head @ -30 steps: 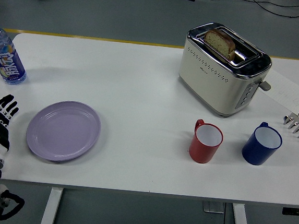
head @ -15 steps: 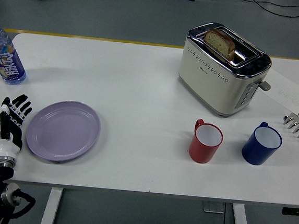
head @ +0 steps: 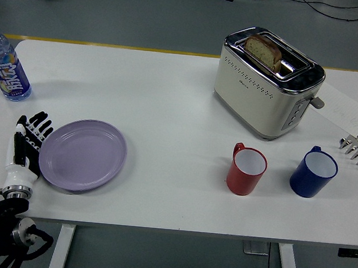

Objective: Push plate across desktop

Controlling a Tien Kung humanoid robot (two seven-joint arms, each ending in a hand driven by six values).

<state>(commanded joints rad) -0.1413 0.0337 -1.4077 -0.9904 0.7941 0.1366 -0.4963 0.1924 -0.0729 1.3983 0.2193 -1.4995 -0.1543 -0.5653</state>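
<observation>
Table (head: 169, 108), white, smooth: low friction likely. Plate (head: 83, 155), lavender, well left of the red mug (head: 247, 170); rigid, probably light, slides easily. Left hand (head: 28, 143) at its left rim, fingers extended, apparently touching; push low on rim.

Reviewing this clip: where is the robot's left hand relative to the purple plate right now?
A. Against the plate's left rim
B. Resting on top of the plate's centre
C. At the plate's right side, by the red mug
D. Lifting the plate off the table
A: the left hand stands at the left rim of the purple plate, which lies flat on the table.
</observation>
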